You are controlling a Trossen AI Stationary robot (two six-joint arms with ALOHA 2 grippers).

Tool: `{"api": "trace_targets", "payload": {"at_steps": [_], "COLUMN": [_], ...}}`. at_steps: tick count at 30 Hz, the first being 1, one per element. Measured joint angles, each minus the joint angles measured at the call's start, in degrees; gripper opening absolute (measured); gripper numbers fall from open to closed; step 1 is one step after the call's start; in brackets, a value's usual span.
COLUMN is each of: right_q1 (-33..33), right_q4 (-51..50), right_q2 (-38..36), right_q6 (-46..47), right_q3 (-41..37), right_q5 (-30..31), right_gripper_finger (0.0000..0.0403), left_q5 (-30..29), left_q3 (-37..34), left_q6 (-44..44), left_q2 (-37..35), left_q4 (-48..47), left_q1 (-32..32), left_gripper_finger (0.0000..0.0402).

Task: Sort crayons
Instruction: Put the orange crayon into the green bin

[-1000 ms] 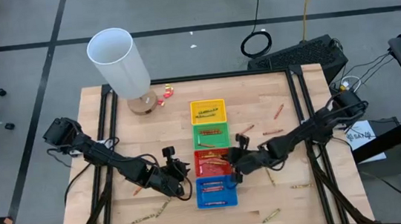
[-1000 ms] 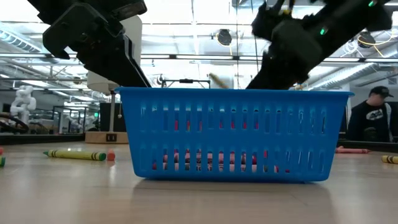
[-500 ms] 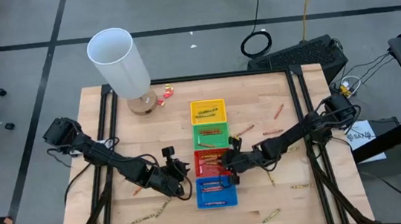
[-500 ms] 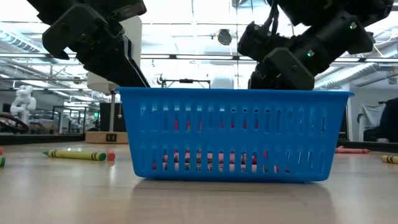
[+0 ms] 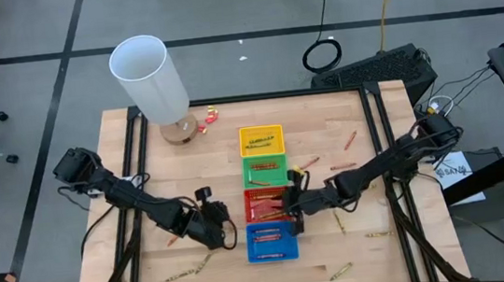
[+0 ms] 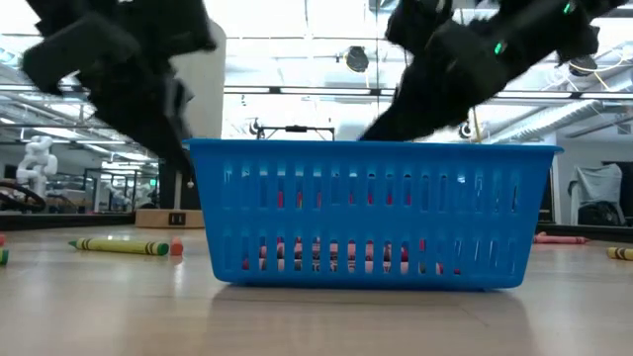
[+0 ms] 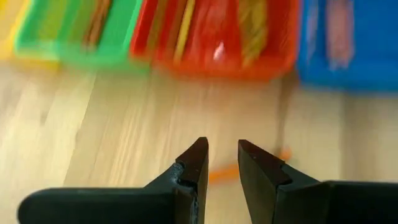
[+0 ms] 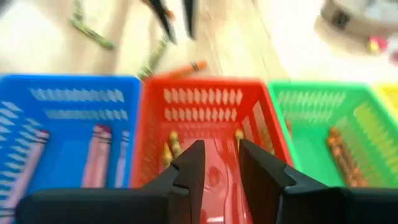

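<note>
A grey workshop floor lies around my wooden table, with a big white cylinder standing at its far left corner. Down the table's middle run four trays in a line: yellow tray farthest, then green tray, red tray, and blue tray nearest, which fills the low view.

My right gripper hangs over the right edge of the red tray. Its fingers stand a narrow gap apart with nothing between them; yellow crayons lie in the tray below.

My left gripper sits low over bare wood just left of the red and blue trays. Its fingers are also slightly parted and hold nothing. An orange crayon lies on the wood just ahead of them.

Crayons already lie in every tray. More lie loose on the table: a few near the front left corner, several right of the trays, and some near the front right.
</note>
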Motion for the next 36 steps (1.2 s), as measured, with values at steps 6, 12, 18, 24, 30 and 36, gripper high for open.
{"api": "trace_targets", "payload": {"at_steps": [6, 12, 18, 24, 30, 36], "right_q1": [3.91, 6.40, 6.38, 6.39, 6.38, 6.38], "right_q4": [-1.35, -7.05, -9.66, -12.75, -18.01, -21.48], "right_q2": [-5.20, -7.25, -7.27, -8.98, -14.31, -16.82], "right_q6": [-10.22, -16.18, -16.93, -16.54, -11.20, -6.61], "right_q3": [0.00, 0.00, 0.00, 0.00, -0.02, -0.02], "right_q5": [0.07, 0.24, 0.36, 2.04, 3.50, 3.45], "right_gripper_finger": [0.0082, 0.0082, 0.0082, 0.0082, 0.0082, 0.0082], "left_q5": [2.05, 5.22, 8.24, 10.50, 12.72, 13.38], "left_q3": [0.00, 0.00, 0.00, 0.00, 0.00, 0.00], "left_q6": [-5.25, -1.97, -1.76, 3.21, 10.32, 20.53], "left_q2": [0.00, 0.00, 0.00, 0.00, 0.00, 0.02], "left_q4": [-8.43, -8.87, -10.89, -9.33, -9.13, -5.94], "left_q1": [-2.32, -2.79, -0.34, 1.45, 3.93, 5.70], "left_gripper_finger": [0.0085, 0.0085, 0.0085, 0.0085, 0.0085, 0.0091]}}
